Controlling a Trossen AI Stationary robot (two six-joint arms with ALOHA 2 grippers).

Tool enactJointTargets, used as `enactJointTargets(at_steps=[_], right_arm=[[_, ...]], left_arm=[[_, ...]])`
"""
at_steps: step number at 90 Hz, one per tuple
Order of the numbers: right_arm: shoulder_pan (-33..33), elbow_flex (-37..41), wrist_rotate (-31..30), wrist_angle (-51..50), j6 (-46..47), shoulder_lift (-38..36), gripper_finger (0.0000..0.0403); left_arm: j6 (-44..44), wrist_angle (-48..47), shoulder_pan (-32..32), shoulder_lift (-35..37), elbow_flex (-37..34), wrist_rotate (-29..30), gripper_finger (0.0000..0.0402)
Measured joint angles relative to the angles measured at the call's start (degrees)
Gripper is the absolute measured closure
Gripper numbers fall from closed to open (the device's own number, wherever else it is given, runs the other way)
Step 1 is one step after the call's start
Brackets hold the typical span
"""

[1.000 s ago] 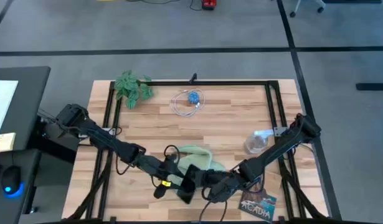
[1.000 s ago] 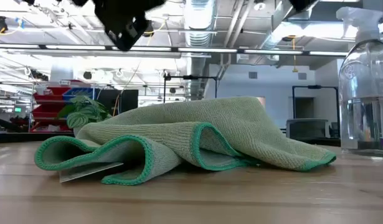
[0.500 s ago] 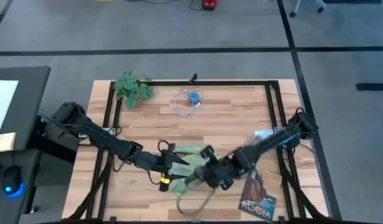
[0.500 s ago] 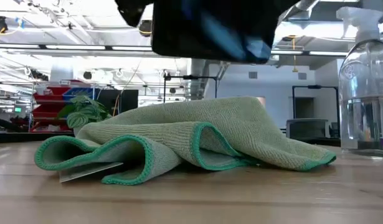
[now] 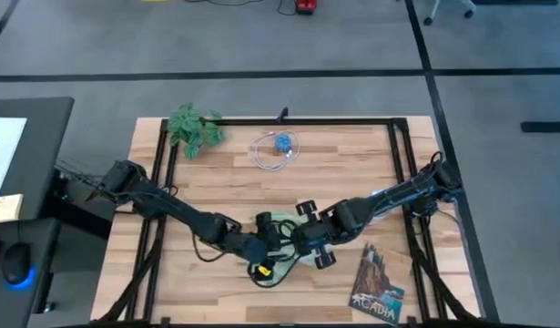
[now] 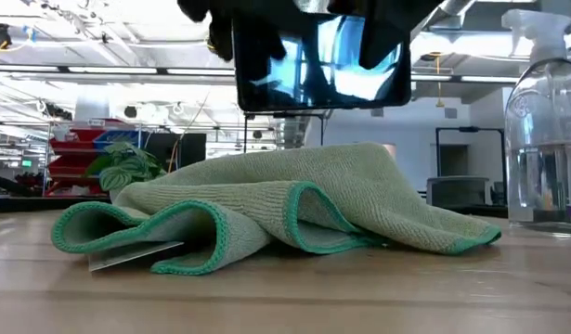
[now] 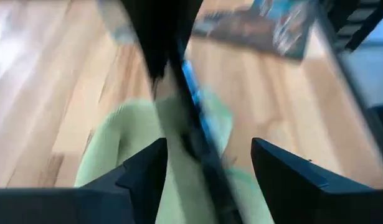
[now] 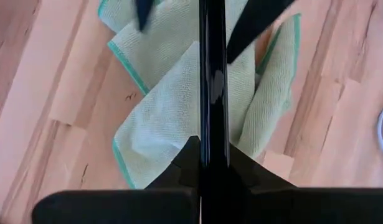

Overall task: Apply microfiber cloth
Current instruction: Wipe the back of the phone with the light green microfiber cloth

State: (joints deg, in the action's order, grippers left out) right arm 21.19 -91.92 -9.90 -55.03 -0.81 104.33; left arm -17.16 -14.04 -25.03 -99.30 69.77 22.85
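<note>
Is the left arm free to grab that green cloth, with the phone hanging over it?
Probably yes. The left gripper hovers open right over the microfiber cloth, which lies bare on the table. The phone is held up edge-on by the right gripper, above the cloth.

The microfiber cloth (image 6: pixel 266 209) is a pale sage-green fabric with a brighter green stitched hem. It lies crumpled on the wooden table, near the middle of the front edge, bunched into soft folds rather than spread flat. In the low view one hem curls up into a rounded loop at one end, a second fold arches beside it, and the rest rises to a low hump before tapering down to the tabletop. From above, the cloth (image 5: pixel 281 239) is mostly hidden.
</note>
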Motion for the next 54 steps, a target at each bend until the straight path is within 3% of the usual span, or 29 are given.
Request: enactJointTargets(at_steps=[10,25,37,54], right_arm=[[0.0,0.0,0.0,0.0,0.7,0.0,0.0393],[0.3,0.1,-0.3,-0.1,2.2,0.0,0.0386],[0.9,0.1,-0.9,0.8,1.8,0.0,0.0341],[2.4,0.1,-1.4,-1.1,3.4,-0.2,0.0237]], left_arm=[[-1.2,-3.3,0.3,-2.0,2.2,0.2,0.0261],[-2.4,-3.7,-0.1,-2.0,2.4,3.9,0.038],[-5.8,-5.0,-1.6,-1.9,2.4,7.4,0.0394],[-10.7,-3.6,-4.1,-0.9,-0.5,12.3,0.0398]])
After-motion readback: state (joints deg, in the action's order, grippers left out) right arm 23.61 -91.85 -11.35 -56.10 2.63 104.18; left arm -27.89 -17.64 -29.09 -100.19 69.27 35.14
